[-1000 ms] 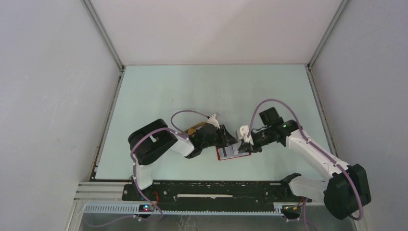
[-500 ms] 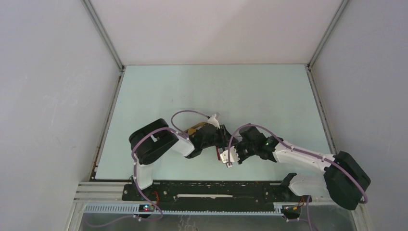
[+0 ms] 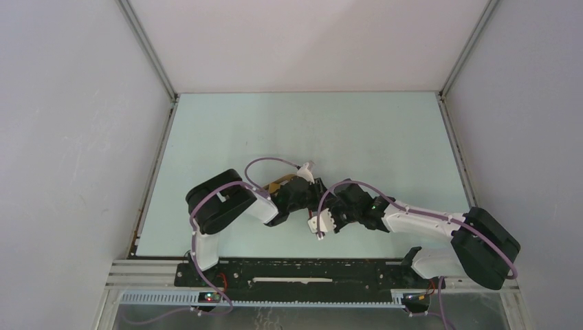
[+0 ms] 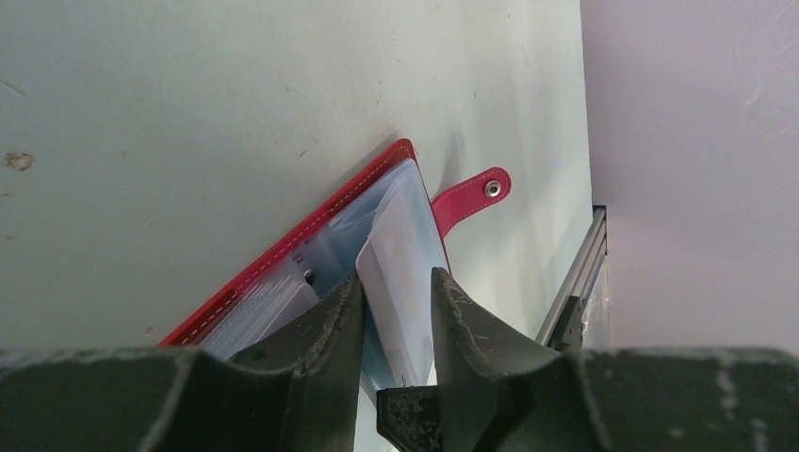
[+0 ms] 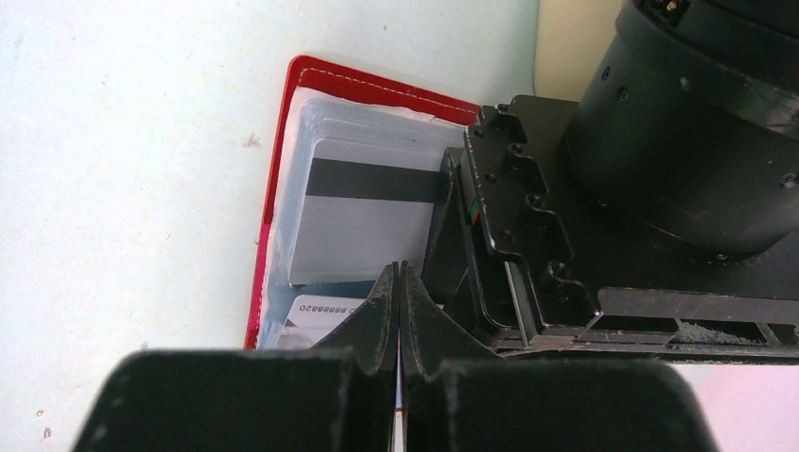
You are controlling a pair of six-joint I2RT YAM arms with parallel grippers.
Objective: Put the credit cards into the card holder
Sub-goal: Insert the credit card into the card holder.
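The right gripper point(image 5: 398, 275) has its fingers pressed tight together, tips over the cards in the open card holder point(image 5: 283, 141). A striped grey credit card point(image 5: 363, 226) sits in the pocket straight ahead of them. The left gripper point(image 4: 396, 278) stands slightly spread, with a clear pocket leaf point(image 4: 400, 235) between its fingers and the snap tab point(image 4: 471, 196) just beyond.
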